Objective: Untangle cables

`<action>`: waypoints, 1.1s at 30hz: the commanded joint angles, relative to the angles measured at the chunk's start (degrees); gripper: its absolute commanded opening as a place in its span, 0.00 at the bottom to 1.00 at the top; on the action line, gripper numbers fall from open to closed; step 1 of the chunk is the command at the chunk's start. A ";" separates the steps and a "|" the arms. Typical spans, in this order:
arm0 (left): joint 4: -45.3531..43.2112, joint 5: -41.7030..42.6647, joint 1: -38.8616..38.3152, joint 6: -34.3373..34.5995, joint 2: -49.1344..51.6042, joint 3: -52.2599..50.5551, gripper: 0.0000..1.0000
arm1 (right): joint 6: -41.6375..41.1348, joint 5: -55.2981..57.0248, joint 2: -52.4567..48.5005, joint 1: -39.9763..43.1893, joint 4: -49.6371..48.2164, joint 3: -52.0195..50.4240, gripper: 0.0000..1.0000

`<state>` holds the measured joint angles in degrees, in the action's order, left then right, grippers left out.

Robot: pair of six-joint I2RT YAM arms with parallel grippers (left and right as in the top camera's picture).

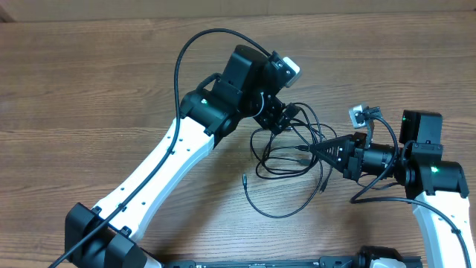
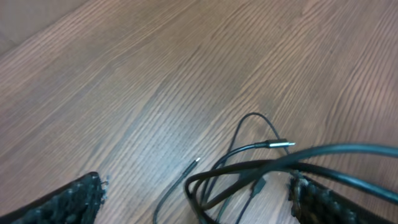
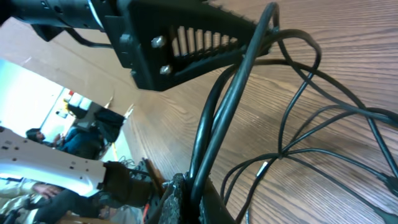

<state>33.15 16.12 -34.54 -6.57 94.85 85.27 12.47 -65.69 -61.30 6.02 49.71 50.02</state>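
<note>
Two robot arms meet over a knot of thin black cables (image 1: 286, 158) on a wooden table (image 1: 89, 74). The step in hand looks like the grasp before the pulling-apart: only the right arm has a share of the tangle, and the knot is not yet undone.

Closest in the right wrist view, the right gripper (image 1: 316, 149) is pinched down to a narrow point, with two strands coming out from between its fingers. It appears to be clamped on them. Those strands rise loosely and run away from it to the left gripper (image 1: 277, 117), where they curve past the tip of one slotted finger (image 3: 186, 43).

In the left wrist view, the left gripper's fingers are spread wide. Loops of cable lie in the gap between them, and one strand crosses just above the finger on the right of that view. It is clamping nothing.

Beyond the two grippers, the slack loops fan out flat on the table. One loose plug (image 1: 245, 179) lies a little clear of the bundle.

The next move likely calls for the left gripper to close on a single strand, then for the arms to draw apart slowly so the loops slide free rather than tighten.
</note>
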 commanded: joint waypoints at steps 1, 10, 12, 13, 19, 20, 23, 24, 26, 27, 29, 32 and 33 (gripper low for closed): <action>-0.48 4.24 2.67 -2.67 -0.59 0.74 1.00 | -2.73 2.99 0.74 0.37 -1.09 0.72 0.04; 6.16 32.15 11.13 -20.06 -2.71 0.76 1.00 | -7.15 3.28 0.74 0.42 -3.82 0.72 0.04; 12.24 34.18 11.28 -28.09 -2.71 0.76 1.00 | -7.15 -1.03 0.74 0.42 -4.33 0.72 0.04; 13.64 34.32 11.13 -29.77 -2.71 0.76 1.00 | -7.15 -3.54 0.74 0.42 -4.59 0.72 0.04; 13.86 32.87 8.59 -37.35 -2.71 0.76 1.00 | -7.10 -16.33 0.74 0.42 -4.66 0.72 0.04; 13.25 31.58 8.26 -37.35 -2.69 0.76 0.99 | -7.10 -17.33 0.74 0.42 -4.66 0.72 0.04; 10.69 25.09 7.15 -37.11 -2.69 0.76 1.00 | -7.13 -18.05 0.74 0.42 -4.42 0.72 0.04; 10.32 24.50 6.97 -37.11 -2.69 0.76 0.99 | -7.13 -18.14 0.74 0.42 -4.37 0.72 0.04; 9.14 23.89 6.34 -37.11 -2.67 0.76 0.99 | -7.08 -19.80 0.74 0.39 -4.26 0.72 0.04; 8.46 23.91 6.19 -37.11 -2.62 0.76 0.99 | -7.10 -20.24 0.74 0.39 -4.26 0.72 0.04; 7.23 23.93 5.88 -37.09 -2.56 0.74 1.00 | -7.10 -20.74 0.74 0.39 -4.20 0.72 0.04; 5.27 23.96 5.18 -36.89 -2.32 0.74 1.00 | -7.10 -22.32 0.74 0.35 -4.20 0.72 0.04; 4.50 23.91 4.90 -36.89 -2.19 0.74 1.00 | -7.10 -23.34 0.74 0.35 -4.20 0.72 0.04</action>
<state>39.00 40.86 -28.56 -42.46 93.65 85.47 5.21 -84.09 -61.30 6.28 45.71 50.02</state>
